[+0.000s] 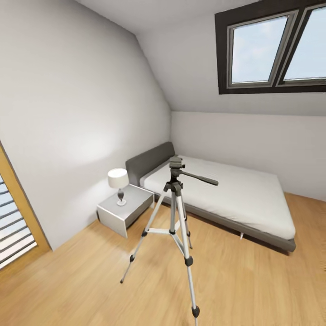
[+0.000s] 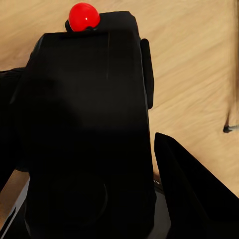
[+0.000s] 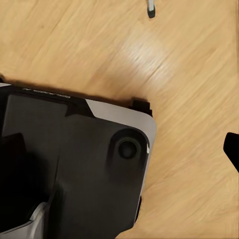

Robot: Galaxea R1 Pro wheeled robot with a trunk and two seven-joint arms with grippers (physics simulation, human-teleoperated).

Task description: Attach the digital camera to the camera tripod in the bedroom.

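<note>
Centre of the head view: the tall camera tripod (image 1: 174,217), thin silver telescopic legs with black joints, stands splayed on the light wood floor (image 1: 253,290), apparently set clear of the furniture so it can be approached.
Tripod head: black, with a long handle (image 1: 199,178) pointing toward the right of the frame; the mounting top looks bare and level, ready to receive a load.
Behind the tripod: grey-framed white bed (image 1: 235,194) against the far wall.
Left of the bed: white bedside table (image 1: 124,210) carrying a small white-shaded lamp (image 1: 118,183).
Upper right of the frame: dark-framed skylight (image 1: 271,47) in the sloped ceiling.
Left wrist view: the chunky black digital camera (image 2: 89,129), bright red dot (image 2: 83,16) on its top, sits between the fingers of the left claw (image 2: 94,199), which appears closed on the body, likely carried this way for mounting; one dark finger (image 2: 194,194) lies beside it.
Right wrist view: the robot's own dark, grey-edged base (image 3: 74,164) over the floor; a dark tip at the right edge may be the right claw's finger, its opening cannot be told.
Judged stage: approach; camera not yet attached.
</note>
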